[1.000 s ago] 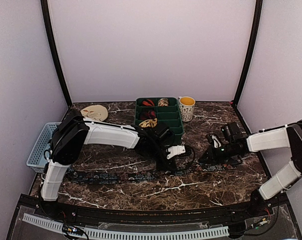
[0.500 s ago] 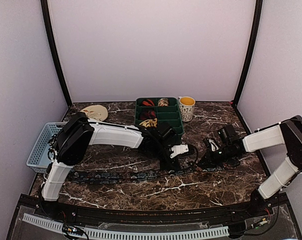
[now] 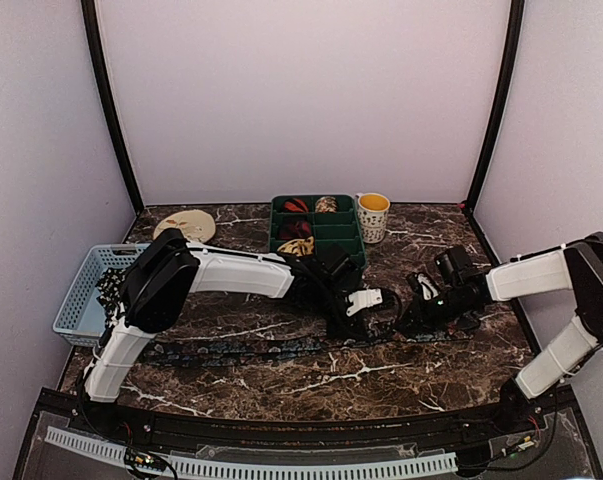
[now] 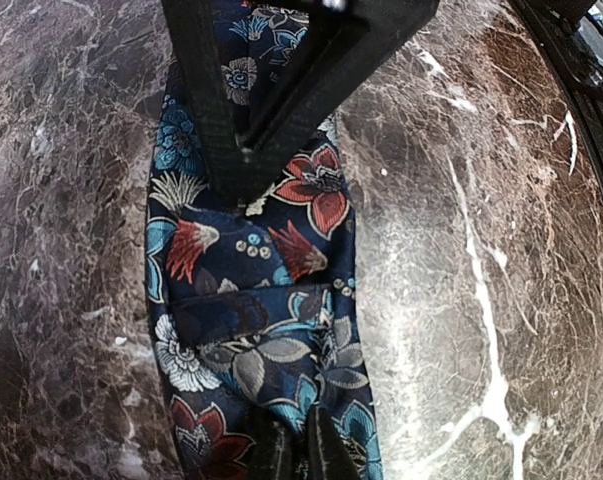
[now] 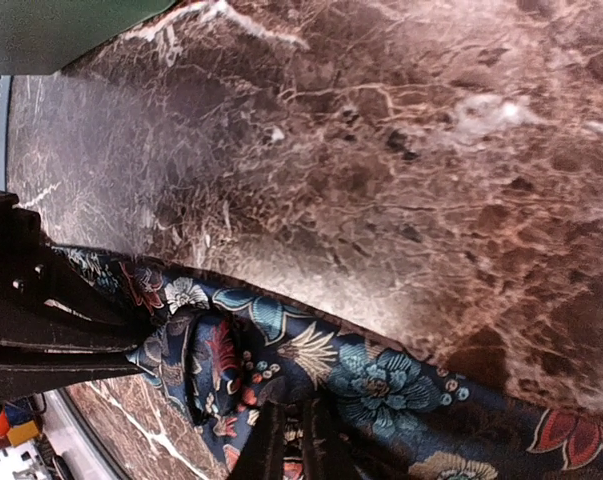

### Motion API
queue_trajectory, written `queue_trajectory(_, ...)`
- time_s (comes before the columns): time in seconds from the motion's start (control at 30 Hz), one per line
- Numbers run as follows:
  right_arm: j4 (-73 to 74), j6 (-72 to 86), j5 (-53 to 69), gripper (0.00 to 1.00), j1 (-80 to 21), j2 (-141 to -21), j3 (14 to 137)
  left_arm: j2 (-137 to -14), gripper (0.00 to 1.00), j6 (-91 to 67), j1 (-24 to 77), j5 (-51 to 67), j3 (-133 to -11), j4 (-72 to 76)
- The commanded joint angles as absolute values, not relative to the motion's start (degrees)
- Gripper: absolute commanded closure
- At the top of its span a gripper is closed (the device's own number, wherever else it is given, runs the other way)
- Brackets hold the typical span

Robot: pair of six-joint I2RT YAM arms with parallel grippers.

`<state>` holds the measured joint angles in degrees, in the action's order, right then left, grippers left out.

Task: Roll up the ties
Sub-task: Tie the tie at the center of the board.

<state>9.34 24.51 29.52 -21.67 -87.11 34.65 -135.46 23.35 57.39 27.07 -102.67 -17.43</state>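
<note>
The tie [image 3: 251, 348], dark blue with red and teal flowers, lies flat on the table [image 3: 281, 390] in front of the green tray [image 3: 353, 250]. It runs as a long strip from well left of the tray to well past its right side. My left arm [image 3: 231, 272] reaches across in front of the tray. Its jaws are pinched shut on the tie [image 4: 251, 340] just below the tray's front right corner, with the fabric caught between the narrow tips. My right arm [image 3: 526, 278] comes in from the tray's right, and its jaws are likewise closed tight on the tie [image 5: 381, 380] just beside the left ones. The two sets face each other, close but apart. Between them the cloth is bunched into a small fold. In the tray's compartments sit four rolled ties: a red-black coil [image 3: 295, 205] and a tan one [image 3: 326, 204] at the back, another dark red one [image 3: 296, 228] behind a yellow-cream one [image 3: 298, 246]. A mug [image 3: 373, 215] stands touching the tray's back right corner. A blue basket [image 3: 81, 290] sits well to the tray's left.
</note>
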Motion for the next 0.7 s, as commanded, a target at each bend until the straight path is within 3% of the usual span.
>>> queue_trajectory(0.0, 12.5, 23.4, 27.5, 0.86, -21.9, -83.6, 37.4, -135.3, 0.93, 24.7, 57.5, 25.8, -100.5, -19.8)
queue_trajectory(0.2, 7.7, 27.4, 34.7, 0.72, -21.9, -85.3, 37.8, -134.9, 0.91, 24.2, 57.5, 26.1, -100.0, -18.8)
queue_trajectory(0.57, 3.1, 29.9, 37.0, 0.71, -22.0, -90.6, 37.3, -134.8, 0.88, 23.4, 57.6, 26.2, -99.1, -17.5)
queue_trajectory(0.67, 1.8, 30.7, 37.8, 0.78, -22.1, -90.8, 37.3, -134.6, 0.88, 23.3, 57.6, 25.9, -98.8, -17.2)
